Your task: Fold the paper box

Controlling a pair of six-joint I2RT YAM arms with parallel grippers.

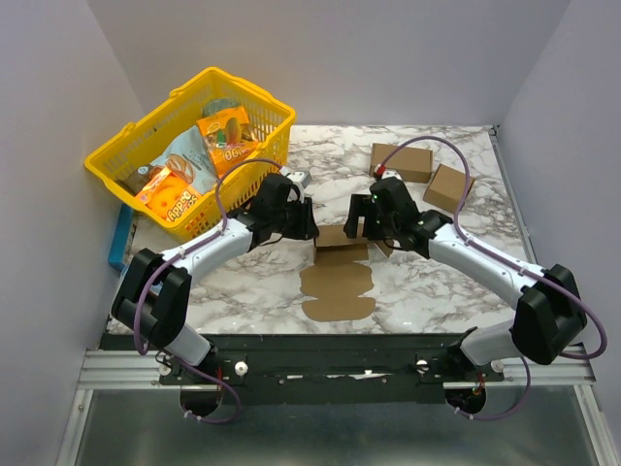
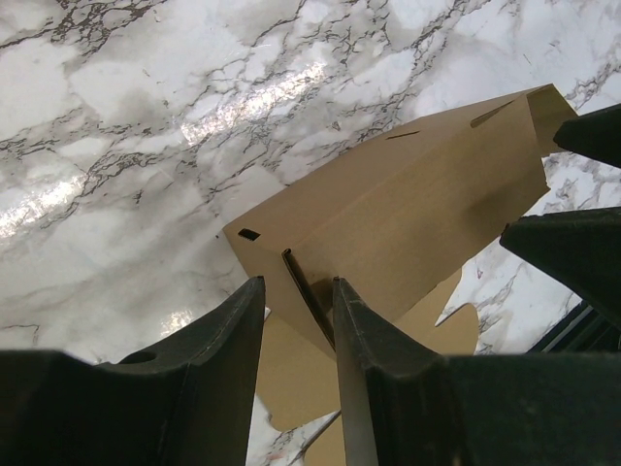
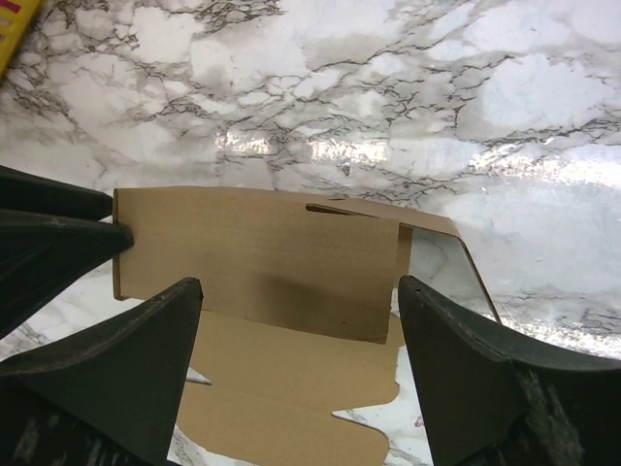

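We have the paper box (image 1: pixel 338 282) in the middle of the marble table (image 1: pixel 437 286), its raised wall running left-right between both arms. The left gripper (image 2: pixel 297 287) straddles the wall's left end flap with narrow fingers; whether it is pinching, we cannot tell. The right gripper (image 3: pixel 299 287) spreads wide, with the wall ahead between its fingers.

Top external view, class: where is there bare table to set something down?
Bare table: the back strip between yellow basket and long cuboid; the near patches either side of the paper box. Crowded: the centre, where left gripper and right gripper flank the box.
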